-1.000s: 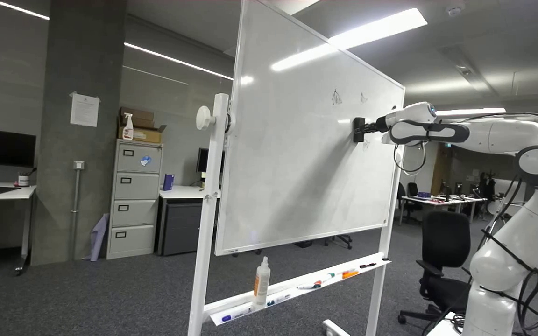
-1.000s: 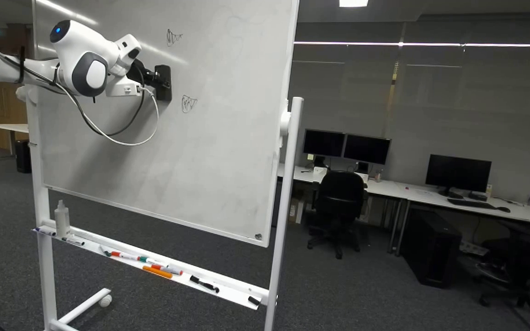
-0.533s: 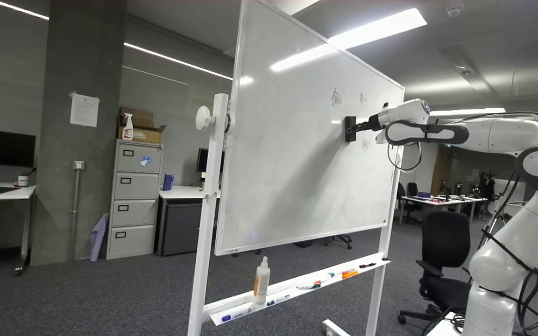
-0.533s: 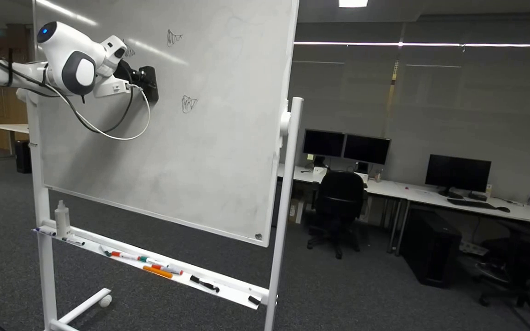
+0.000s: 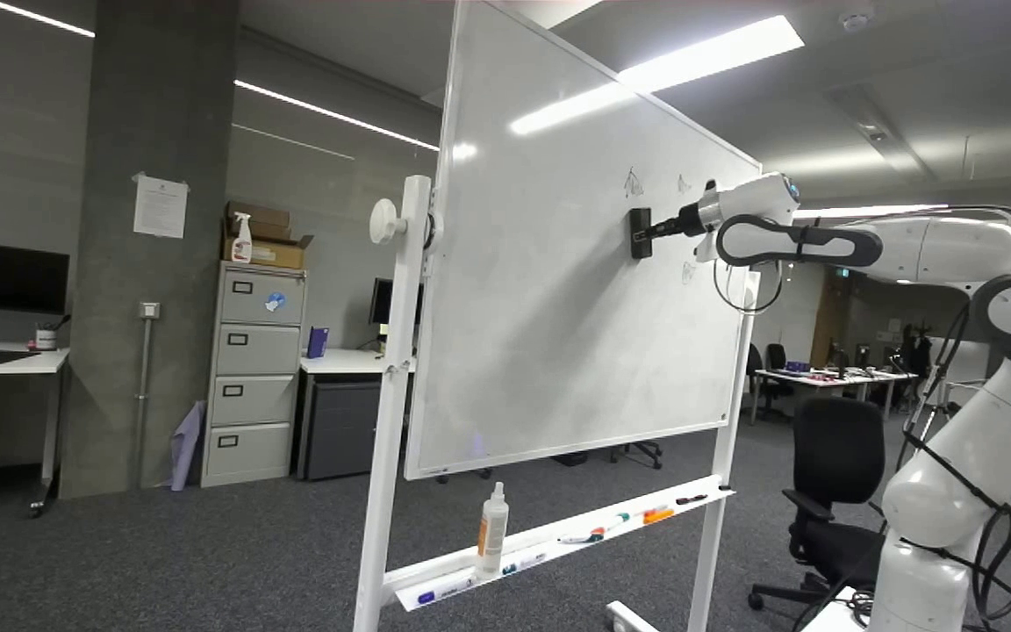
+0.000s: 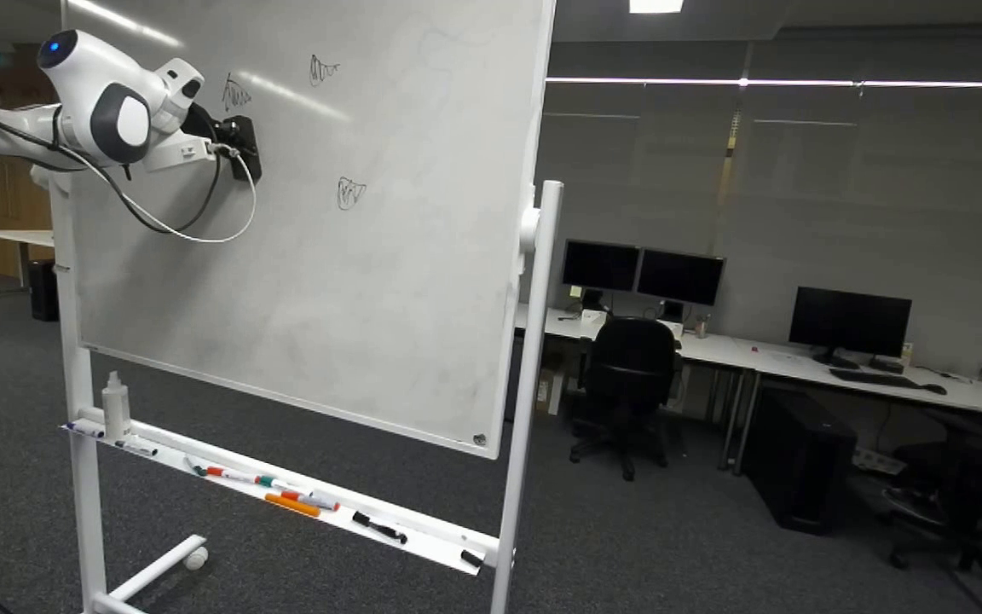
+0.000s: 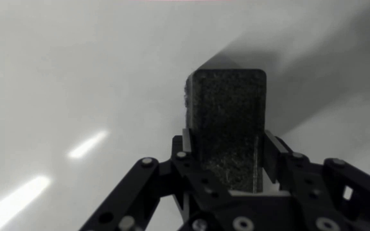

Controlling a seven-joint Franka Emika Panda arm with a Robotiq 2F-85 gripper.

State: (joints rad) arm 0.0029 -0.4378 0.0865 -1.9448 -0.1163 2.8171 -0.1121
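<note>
A grey filing cabinet (image 5: 254, 377) stands beside a pillar (image 5: 185, 290).

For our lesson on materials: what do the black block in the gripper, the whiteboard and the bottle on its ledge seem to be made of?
Black block: probably plastic, dull with pale specks; one edge looks fuzzy, perhaps felt.
Whiteboard: a smooth, glossy coated sheet, since light glares off it; its core cannot be told.
Bottle: likely plastic, its wall looking cloudy and translucent.
</note>
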